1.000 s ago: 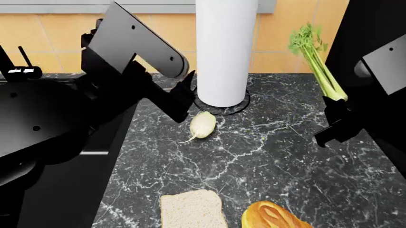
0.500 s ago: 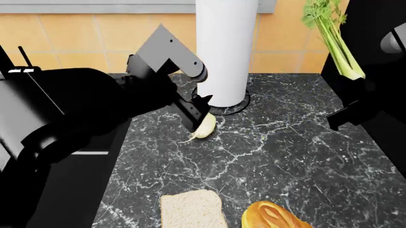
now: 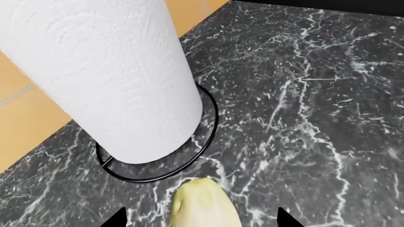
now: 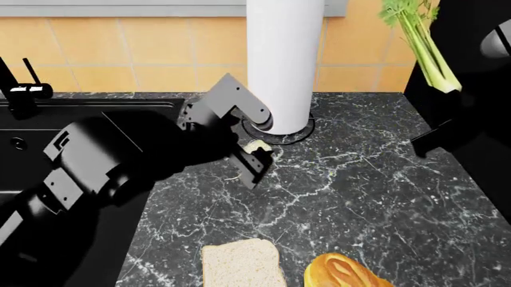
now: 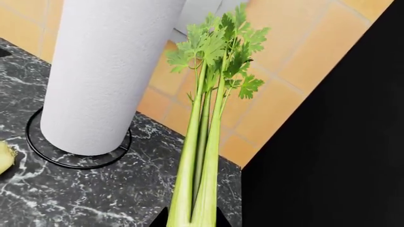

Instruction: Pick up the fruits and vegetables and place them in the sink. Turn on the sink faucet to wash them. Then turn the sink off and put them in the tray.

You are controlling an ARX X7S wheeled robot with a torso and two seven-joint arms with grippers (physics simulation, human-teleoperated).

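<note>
The pale bulb [image 3: 203, 204] lies on the dark marble counter beside the paper towel holder, and in the head view only its top [image 4: 257, 146] shows behind my left hand. My left gripper [image 3: 202, 221] [image 4: 255, 158] is open, its two fingertips standing either side of the bulb with gaps between. My right gripper [image 5: 191, 222] [image 4: 447, 98] is shut on the base of the celery stalk [image 5: 203, 137] [image 4: 427, 51], held upright in the air at the right. The sink [image 4: 96, 103] and faucet [image 4: 14, 89] sit at the left. The tray is out of view.
A tall paper towel roll [image 4: 283, 60] [image 3: 101, 71] on a black ring base stands just behind the bulb. A cream bread slice [image 4: 242, 263] and a golden pastry [image 4: 343, 272] lie at the counter's front edge. Orange tiled wall runs along the back.
My left arm has swung down and right, bringing its open gripper over the bulb. The right arm has lifted the celery higher and now holds nearly still.
</note>
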